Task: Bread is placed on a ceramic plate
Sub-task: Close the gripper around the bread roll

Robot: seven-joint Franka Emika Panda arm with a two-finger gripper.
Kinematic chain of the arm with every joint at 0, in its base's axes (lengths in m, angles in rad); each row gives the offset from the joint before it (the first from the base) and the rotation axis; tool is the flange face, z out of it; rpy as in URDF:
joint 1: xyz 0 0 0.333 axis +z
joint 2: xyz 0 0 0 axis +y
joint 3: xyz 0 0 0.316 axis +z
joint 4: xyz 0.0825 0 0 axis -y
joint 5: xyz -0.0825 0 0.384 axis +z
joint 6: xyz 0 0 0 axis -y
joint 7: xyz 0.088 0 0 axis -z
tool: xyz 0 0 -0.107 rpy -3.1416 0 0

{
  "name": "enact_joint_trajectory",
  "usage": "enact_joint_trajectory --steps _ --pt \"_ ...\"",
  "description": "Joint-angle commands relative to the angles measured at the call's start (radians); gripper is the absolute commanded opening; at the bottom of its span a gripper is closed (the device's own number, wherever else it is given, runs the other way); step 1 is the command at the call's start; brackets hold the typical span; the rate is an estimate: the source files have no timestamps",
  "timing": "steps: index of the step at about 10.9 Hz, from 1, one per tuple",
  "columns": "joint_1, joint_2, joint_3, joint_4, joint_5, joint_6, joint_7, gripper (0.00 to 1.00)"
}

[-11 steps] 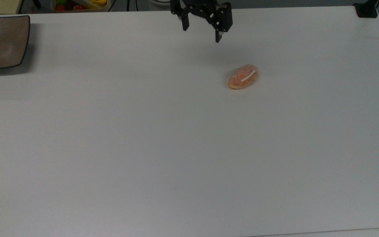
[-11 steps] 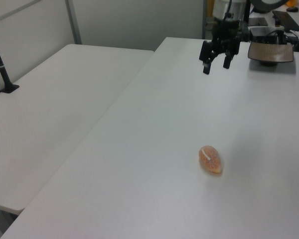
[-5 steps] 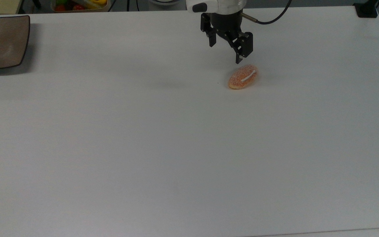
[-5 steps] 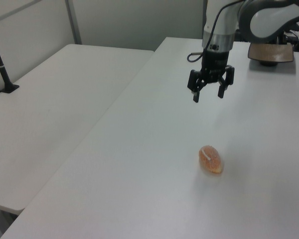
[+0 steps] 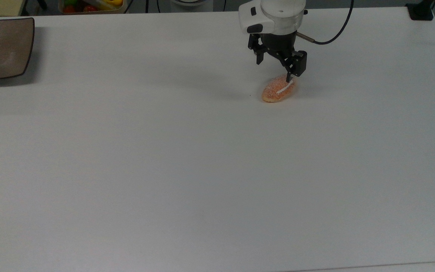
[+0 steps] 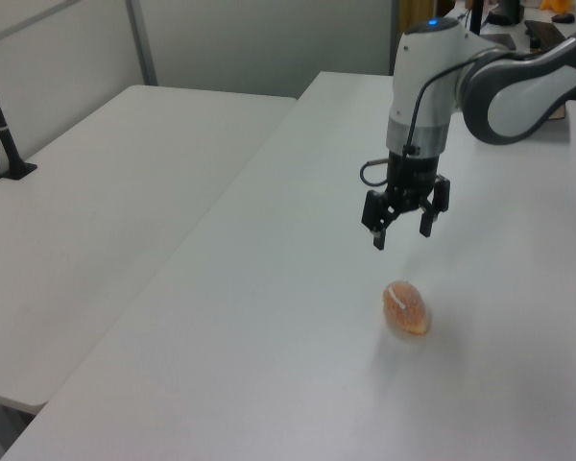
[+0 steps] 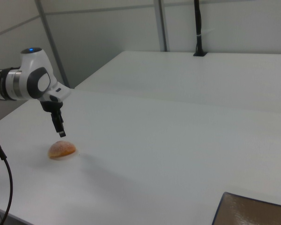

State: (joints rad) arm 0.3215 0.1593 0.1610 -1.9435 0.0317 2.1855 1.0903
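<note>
- Orange-brown bread (image 5: 278, 89) lies on the white counter (image 5: 202, 170), right of centre in the top view, far from the ceramic plate (image 5: 2, 47) at left.
- The gripper (image 5: 278, 69) has come down from the far edge to just above it, jaws wide and empty; the grasp seems next.

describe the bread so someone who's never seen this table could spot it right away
On the big white table, look just under the black gripper of the white arm, toward the top view's upper right. The bread lies there alone, far from the brown plate at the top view's left edge. It is a small orange oval roll dusted with white grains, with one short white stripe.
</note>
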Motion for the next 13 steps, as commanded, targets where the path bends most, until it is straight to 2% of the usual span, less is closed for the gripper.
enact_joint_trajectory --steps 1,4,6,8,9,10,11,13 --pt "0.022 0.020 0.012 -0.045 -0.047 0.048 0.052 1.00" --pt "0.034 0.097 0.012 -0.038 -0.090 0.112 0.071 1.00" --pt "0.060 0.147 0.012 -0.032 -0.157 0.140 0.108 1.00" --pt "0.068 0.160 0.014 -0.034 -0.203 0.146 0.140 1.00" --pt "0.071 0.160 0.015 -0.034 -0.207 0.146 0.140 0.79" --pt "0.071 0.160 0.015 -0.032 -0.210 0.146 0.140 0.42" --pt "0.071 0.158 0.017 -0.032 -0.222 0.146 0.140 0.35" --pt "0.071 0.154 0.017 -0.032 -0.230 0.143 0.142 0.35"
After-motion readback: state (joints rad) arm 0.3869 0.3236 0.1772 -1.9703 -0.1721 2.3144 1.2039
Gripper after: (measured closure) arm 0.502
